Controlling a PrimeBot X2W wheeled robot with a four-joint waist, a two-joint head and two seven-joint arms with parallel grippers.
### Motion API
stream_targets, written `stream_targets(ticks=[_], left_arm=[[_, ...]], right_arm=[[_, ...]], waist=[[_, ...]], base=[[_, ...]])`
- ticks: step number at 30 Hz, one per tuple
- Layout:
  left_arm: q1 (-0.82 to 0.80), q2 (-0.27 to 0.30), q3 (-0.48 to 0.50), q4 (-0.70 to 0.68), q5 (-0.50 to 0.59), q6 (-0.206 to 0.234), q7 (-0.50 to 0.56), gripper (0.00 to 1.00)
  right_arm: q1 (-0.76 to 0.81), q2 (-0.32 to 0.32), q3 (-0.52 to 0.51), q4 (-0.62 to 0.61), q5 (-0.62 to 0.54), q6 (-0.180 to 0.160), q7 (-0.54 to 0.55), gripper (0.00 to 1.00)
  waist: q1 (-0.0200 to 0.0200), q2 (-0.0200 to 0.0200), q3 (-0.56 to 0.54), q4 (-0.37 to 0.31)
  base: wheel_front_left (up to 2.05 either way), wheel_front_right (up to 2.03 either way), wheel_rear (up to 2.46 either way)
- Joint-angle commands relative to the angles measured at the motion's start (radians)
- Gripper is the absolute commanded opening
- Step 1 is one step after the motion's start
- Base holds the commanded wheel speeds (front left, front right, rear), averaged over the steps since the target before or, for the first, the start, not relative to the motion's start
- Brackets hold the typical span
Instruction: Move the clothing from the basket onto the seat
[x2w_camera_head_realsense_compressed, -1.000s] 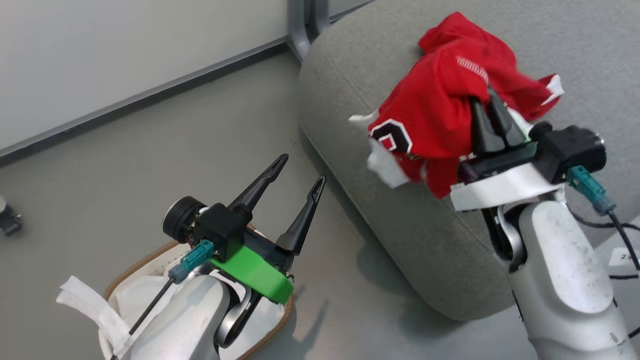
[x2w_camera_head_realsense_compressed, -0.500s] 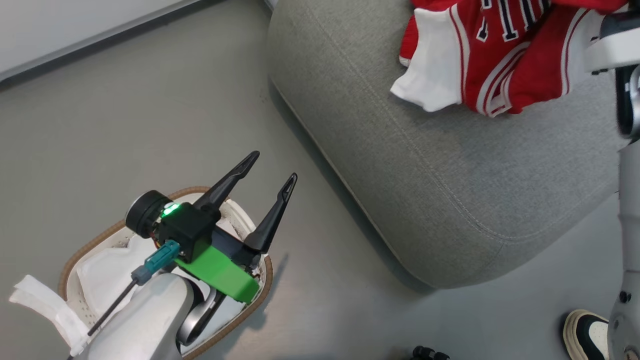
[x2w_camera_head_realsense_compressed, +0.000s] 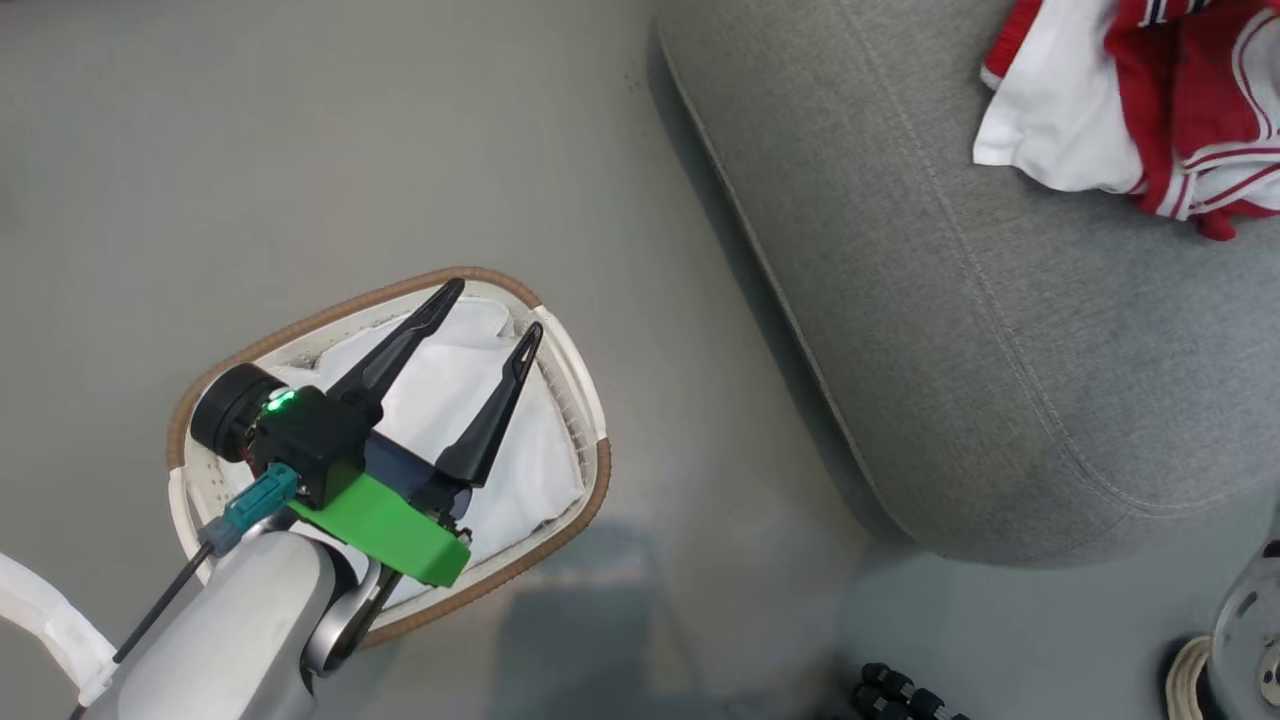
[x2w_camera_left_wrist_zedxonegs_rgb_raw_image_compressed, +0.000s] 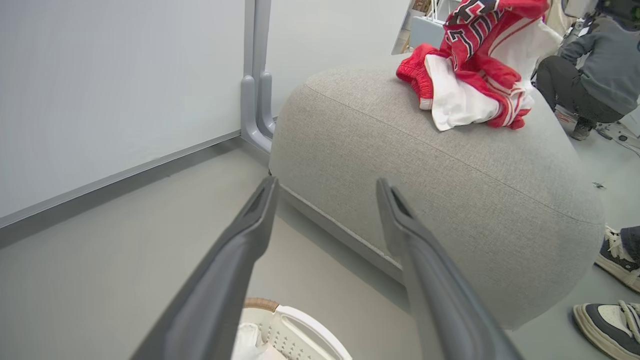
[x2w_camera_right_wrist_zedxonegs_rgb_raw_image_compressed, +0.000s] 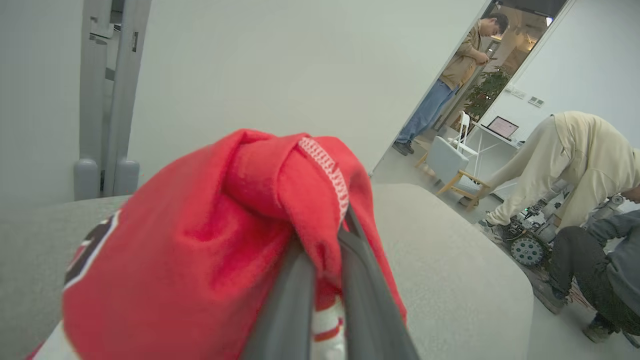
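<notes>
The clothing (x2w_camera_head_realsense_compressed: 1200, 100), red with white panels, lies bunched on the far top of the light grey seat (x2w_camera_head_realsense_compressed: 1000, 300). In the right wrist view my right gripper (x2w_camera_right_wrist_zedxonegs_rgb_raw_image_compressed: 327, 245) is shut on a fold of the red clothing (x2w_camera_right_wrist_zedxonegs_rgb_raw_image_compressed: 200, 240), held just above the seat (x2w_camera_right_wrist_zedxonegs_rgb_raw_image_compressed: 450, 260). Over the white basket (x2w_camera_head_realsense_compressed: 598, 440) with its brown rim, my left gripper (x2w_camera_head_realsense_compressed: 495, 308) stands open and holds nothing. Inside the basket I see white liner. The left wrist view looks between the open left gripper (x2w_camera_left_wrist_zedxonegs_rgb_raw_image_compressed: 326, 182) at the seat (x2w_camera_left_wrist_zedxonegs_rgb_raw_image_compressed: 425, 200), the clothing (x2w_camera_left_wrist_zedxonegs_rgb_raw_image_compressed: 475, 75) on it and the basket's edge (x2w_camera_left_wrist_zedxonegs_rgb_raw_image_compressed: 300, 330).
Grey floor runs between basket and seat. A grey wall post (x2w_camera_left_wrist_zedxonegs_rgb_raw_image_compressed: 255, 75) stands behind the seat. A person's shoes (x2w_camera_left_wrist_zedxonegs_rgb_raw_image_compressed: 610, 320) are on the floor at the seat's right. One person crouches (x2w_camera_left_wrist_zedxonegs_rgb_raw_image_compressed: 595, 65), another bends over (x2w_camera_right_wrist_zedxonegs_rgb_raw_image_compressed: 565, 165), a third stands in a doorway (x2w_camera_right_wrist_zedxonegs_rgb_raw_image_compressed: 450, 75).
The head camera has swung down and left, so the whole picture has shifted. My right gripper has slid out of the head view at the upper right. The left gripper stays open.
</notes>
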Motion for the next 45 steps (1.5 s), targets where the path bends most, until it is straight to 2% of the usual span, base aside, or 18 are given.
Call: stream_targets(ticks=[1, 2, 3, 6, 10, 19, 27, 32, 40, 45], left_arm=[[-0.002, 0.007, 0.006, 0.0, -0.005, -0.003, -0.001, 1.0], [0.002, 0.008, 0.009, 0.001, -0.005, -0.003, -0.001, 1.0], [0.006, 0.009, 0.012, 0.005, -0.005, -0.003, -0.001, 1.0], [0.023, 0.0, 0.031, 0.02, -0.007, -0.003, -0.001, 1.0], [0.051, -0.021, 0.076, 0.05, 0.002, -0.003, -0.001, 1.0], [0.118, -0.086, 0.248, 0.114, 0.023, -0.003, -0.001, 1.0], [0.17, -0.141, 0.422, 0.165, 0.07, -0.003, -0.001, 1.0], [0.202, -0.198, 0.548, 0.197, 0.117, -0.002, 0.0, 1.0], [0.259, -0.286, 0.712, 0.247, 0.224, -0.003, 0.0, 1.0], [0.3, -0.322, 0.755, 0.262, 0.268, -0.003, -0.001, 1.0]], right_arm=[[0.022, 0.013, -0.03, 0.009, -0.02, -0.001, -0.009, 0.38], [0.035, 0.029, -0.058, 0.017, -0.03, -0.001, -0.015, 0.82], [0.046, 0.042, -0.076, 0.022, -0.037, -0.001, -0.021, 1.0], [0.099, 0.079, -0.112, 0.04, -0.043, -0.001, -0.045, 1.0], [0.167, 0.108, -0.078, 0.04, 0.011, -0.001, -0.059, 1.0], [0.394, 0.121, 0.208, -0.102, 0.223, -0.001, -0.06, 1.0], [0.472, 0.121, 0.417, -0.164, 0.374, -0.001, -0.06, 1.0], [0.493, 0.12, 0.515, -0.189, 0.445, -0.001, -0.06, 1.0], [0.544, 0.121, 0.598, -0.184, 0.508, -0.001, -0.06, 1.0], [0.597, 0.12, 0.608, -0.166, 0.541, -0.001, -0.06, 1.0]], waist=[[0.0, -0.0001, 0.041, 0.043], [0.0, -0.0001, 0.041, 0.044], [0.0, -0.0001, 0.039, 0.043], [0.0, -0.0001, 0.021, 0.035], [0.0, -0.0001, -0.022, 0.022], [0.0, -0.0001, -0.126, 0.019], [0.0, -0.0001, -0.197, 0.08], [0.0, -0.0001, -0.24, 0.132], [0.0, -0.0001, -0.291, 0.21], [0.0, -0.0001, -0.324, 0.237]], base=[[0.0, 0.0, 0.0], [0.0, 0.0, 0.0], [0.0, 0.0, 0.0], [0.0, 0.0, 0.0], [0.0, 0.0, 0.0], [0.0, 0.0, 0.0], [0.0, 0.0, 0.0], [0.0, 0.0, 0.0], [0.0, 0.0, 0.0], [0.0, 0.0, 0.0]])
